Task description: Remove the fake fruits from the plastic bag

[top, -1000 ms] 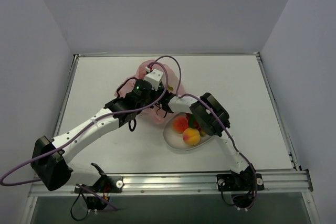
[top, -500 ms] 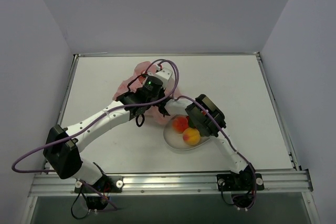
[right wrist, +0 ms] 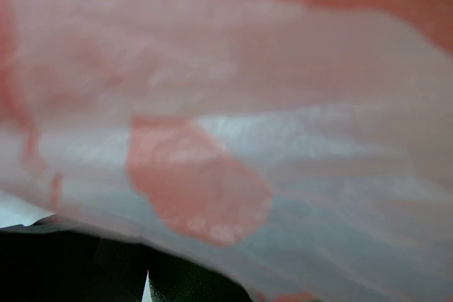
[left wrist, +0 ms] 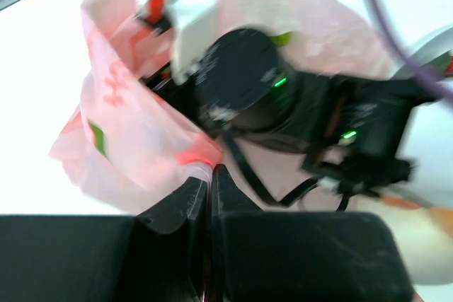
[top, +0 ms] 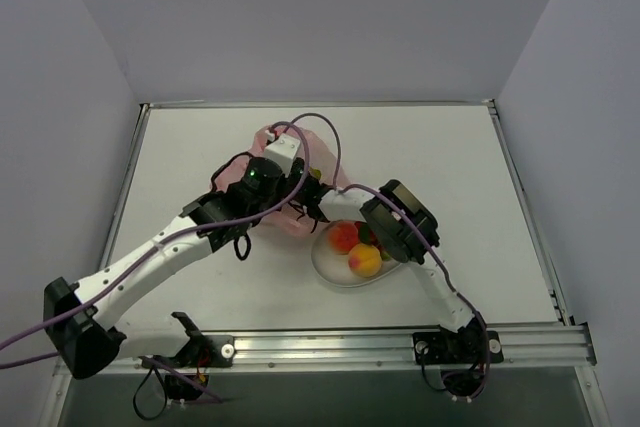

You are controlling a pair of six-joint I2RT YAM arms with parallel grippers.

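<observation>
The pink plastic bag [top: 292, 224] lies mid-table under both wrists. My left gripper [left wrist: 209, 169] is shut on a fold of the bag [left wrist: 127, 97]. In the top view its tips are hidden under the left wrist [top: 268, 169]. My right gripper [right wrist: 145, 284] is pressed into the bag [right wrist: 248, 104]. Film covers its tips, and its jaws stand a little over half open. A yellow-green fruit [top: 314, 175] shows at the bag's right side. A red-orange fruit [top: 343, 237], a yellow-orange fruit [top: 365, 261] and a green one [top: 386, 252] lie on the white plate [top: 330, 275].
The right arm's elbow [top: 402, 223] hangs over the plate's right side. The right arm's wrist [left wrist: 244, 86] fills the middle of the left wrist view. Purple cables [top: 322, 122] loop above the bag. Raised rails edge the table [top: 180, 157].
My left arm swung right and then back left, its elbow dropping toward the near left corner, and the bag shifted with it. The right arm barely moved. The fruits on the plate stayed put.
</observation>
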